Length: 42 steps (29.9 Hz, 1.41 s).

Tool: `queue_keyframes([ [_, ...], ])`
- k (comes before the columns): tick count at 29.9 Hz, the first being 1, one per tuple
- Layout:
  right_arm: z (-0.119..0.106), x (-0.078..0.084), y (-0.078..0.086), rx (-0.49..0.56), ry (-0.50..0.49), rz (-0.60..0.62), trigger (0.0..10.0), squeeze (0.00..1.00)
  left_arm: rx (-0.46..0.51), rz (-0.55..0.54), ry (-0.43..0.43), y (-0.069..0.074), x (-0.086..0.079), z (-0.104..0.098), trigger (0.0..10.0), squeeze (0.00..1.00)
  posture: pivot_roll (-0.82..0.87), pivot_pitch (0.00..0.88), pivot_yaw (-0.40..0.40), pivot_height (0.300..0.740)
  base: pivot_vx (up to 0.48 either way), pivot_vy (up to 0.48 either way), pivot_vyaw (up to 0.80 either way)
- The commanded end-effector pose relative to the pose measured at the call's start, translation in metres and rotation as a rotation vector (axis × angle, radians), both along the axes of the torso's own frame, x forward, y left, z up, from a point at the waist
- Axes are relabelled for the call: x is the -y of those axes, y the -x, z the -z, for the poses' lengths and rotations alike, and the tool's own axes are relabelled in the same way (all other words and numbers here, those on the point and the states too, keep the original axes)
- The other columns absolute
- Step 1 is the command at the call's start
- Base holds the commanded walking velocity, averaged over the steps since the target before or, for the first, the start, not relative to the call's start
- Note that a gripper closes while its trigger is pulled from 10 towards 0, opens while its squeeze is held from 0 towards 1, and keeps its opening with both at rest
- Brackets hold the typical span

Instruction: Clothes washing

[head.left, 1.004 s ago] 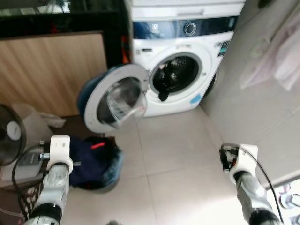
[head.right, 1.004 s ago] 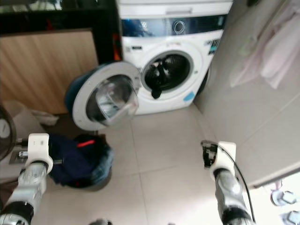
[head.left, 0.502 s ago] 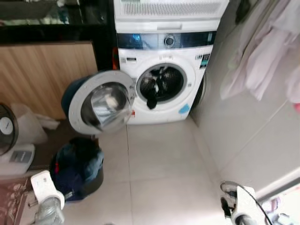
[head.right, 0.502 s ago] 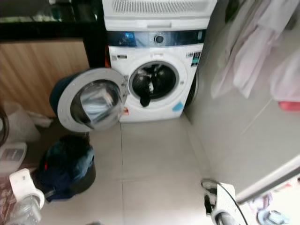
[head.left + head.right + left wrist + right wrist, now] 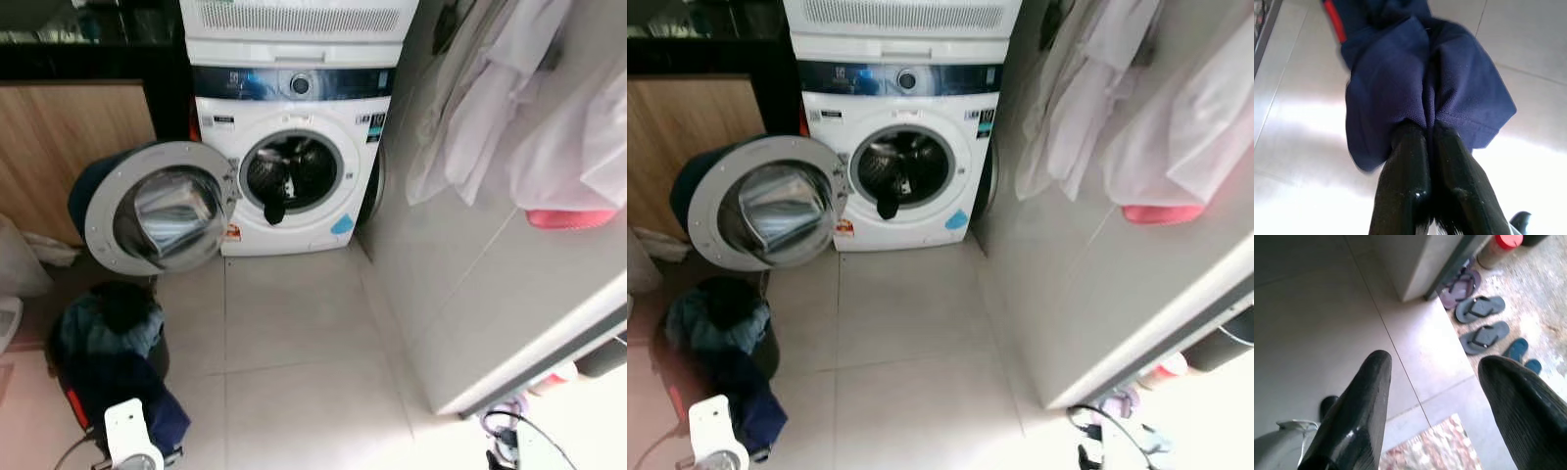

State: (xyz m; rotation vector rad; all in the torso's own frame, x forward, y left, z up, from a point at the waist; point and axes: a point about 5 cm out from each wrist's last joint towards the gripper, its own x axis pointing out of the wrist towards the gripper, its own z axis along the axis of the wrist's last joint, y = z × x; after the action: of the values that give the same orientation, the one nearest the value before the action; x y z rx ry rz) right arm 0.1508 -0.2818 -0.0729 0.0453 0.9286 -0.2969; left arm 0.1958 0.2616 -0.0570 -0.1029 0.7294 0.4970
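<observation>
- Left tool: the two long black fingers are pressed together, clamped on a fold of a navy-blue knitted garment. The garment hangs from the fingertips above the pale tiled floor; a red strip shows at one edge of the cloth.
- In the head views, the left arm's white wrist housing sits at the lower left, just in front of the navy cloth stretching from the basket to the left tool.
- Right tool: the two black fingers stand wide apart with nothing between them. The tool points down at the floor tiles, near several dark and blue rubber flip-flops lying outside the doorway.
- White front-loading washing machine: stands against the far wall, under a second white appliance. Its round glass-and-grey door is swung open to the robot's left.
- A dark piece of clothing hangs over the lower lip of the drum opening.
- Dark round laundry basket: stands on the floor below the open door, heaped with blue and dark clothes.
- Pale shirts hang along the grey wall on the right, with a pink item beneath them.
</observation>
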Motion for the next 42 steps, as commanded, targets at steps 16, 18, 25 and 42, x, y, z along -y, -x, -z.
queue_keyframes([
  [16, 0.012, -0.003, 0.030, -0.056, -0.041, 0.035, 10.0, 0.00, 0.008, -0.088, -0.011, 0.013, -0.013, 0.002, 10.0, 0.00, 0.10, 0.175, -0.109, 0.740, 0.000, 0.000, 0.00],
  [18, 0.010, 0.000, 0.029, -0.037, -0.046, 0.044, 10.0, 0.00, 0.009, -0.070, -0.013, 0.011, -0.013, 0.001, 10.0, 0.00, 0.10, 0.175, -0.109, 0.740, 0.000, 0.000, 0.00],
  [25, 0.008, 0.002, 0.027, -0.011, -0.060, 0.047, 10.0, 0.00, -0.040, -0.030, 0.024, 0.018, -0.003, 0.009, 10.0, 0.00, 0.09, 0.191, -0.103, 0.740, 0.000, 0.000, 0.00],
  [42, 0.014, -0.006, 0.037, -0.037, -0.080, 0.058, 10.0, 0.00, -0.117, -0.017, 0.025, 0.043, -0.011, 0.018, 10.0, 0.00, 0.10, 0.217, -0.090, 0.740, 0.000, 0.000, 0.00],
])
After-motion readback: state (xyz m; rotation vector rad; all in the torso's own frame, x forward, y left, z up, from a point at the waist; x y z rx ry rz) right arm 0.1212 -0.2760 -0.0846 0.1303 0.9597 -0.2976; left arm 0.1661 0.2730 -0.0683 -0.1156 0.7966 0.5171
